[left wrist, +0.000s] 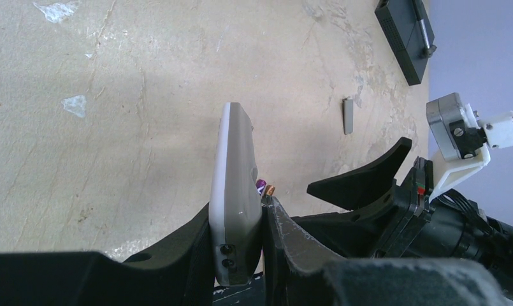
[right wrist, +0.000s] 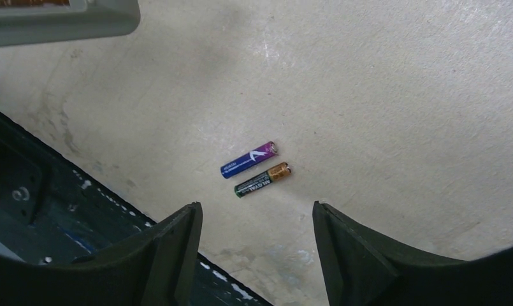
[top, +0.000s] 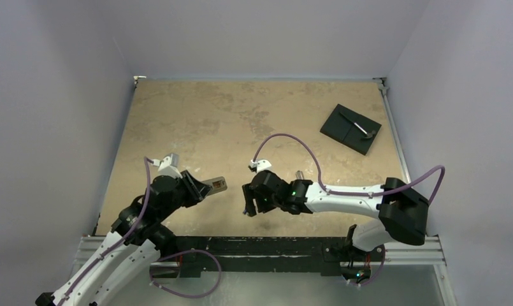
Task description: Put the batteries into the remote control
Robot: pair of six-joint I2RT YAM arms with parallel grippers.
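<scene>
My left gripper (left wrist: 236, 207) is shut on the remote control (left wrist: 236, 172), a slim handset held on edge above the table, with its white face on one side and its grey back on the other. In the top view the remote control (top: 216, 185) pokes out of the left gripper (top: 206, 187) towards the right arm. Two batteries lie side by side on the table, one bluish-purple (right wrist: 250, 159) and one black with a copper end (right wrist: 262, 180). My right gripper (right wrist: 257, 213) hovers just short of them, open and holding nothing. Only the batteries' tips (left wrist: 265, 187) show past the remote in the left wrist view.
A black square plate (top: 350, 128) with a small tool on it lies at the far right. A narrow grey cover strip (left wrist: 348, 116) rests on the table beyond the right gripper. The table's dark front rail (top: 260, 245) runs close below both grippers.
</scene>
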